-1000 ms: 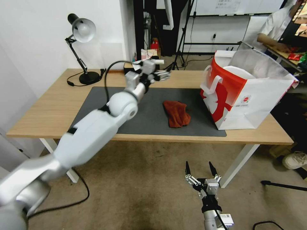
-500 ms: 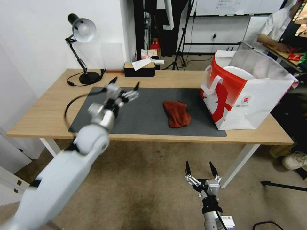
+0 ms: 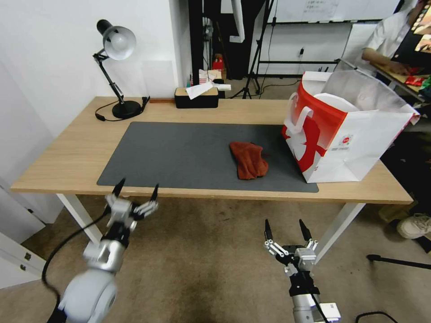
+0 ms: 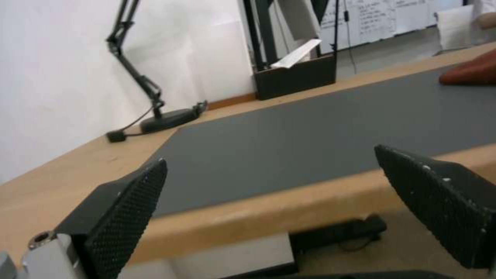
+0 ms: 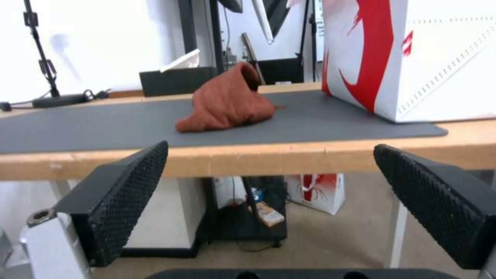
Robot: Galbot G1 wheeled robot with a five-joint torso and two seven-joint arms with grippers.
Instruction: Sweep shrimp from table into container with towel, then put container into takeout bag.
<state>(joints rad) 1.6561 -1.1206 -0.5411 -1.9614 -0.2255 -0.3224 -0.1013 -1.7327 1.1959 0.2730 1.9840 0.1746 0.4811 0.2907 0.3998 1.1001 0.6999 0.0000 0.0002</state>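
Here, in the head view, the long wooden worktop [image 3: 67, 152] is carrying a dark grey mat [image 3: 188, 154], with the rust-red towel [image 3: 248, 159] lying crumpled on the mat's right half. The takeout bag [image 3: 348, 130] is standing upright at the right end, just beside the towel, with the white container [image 3: 334, 101] sitting inside it. A desk lamp [image 3: 114, 67] and a black tissue box [image 3: 196, 97] are sitting along the far edge by the white wall. The left gripper [image 3: 137, 188] is hanging in front of the near edge, jaws spread, holding nothing. The right gripper [image 3: 286, 226] is hanging lower, above the brown floor [image 3: 202, 260], jaws likewise apart and empty.

In the left wrist view, its fingers [image 4: 124, 209] are framing the worktop edge, mat, lamp base and tissue box.

In the right wrist view, its fingers [image 5: 124, 193] are framing the towel [image 5: 227, 100] and the bag [image 5: 413, 54], both above gripper level.
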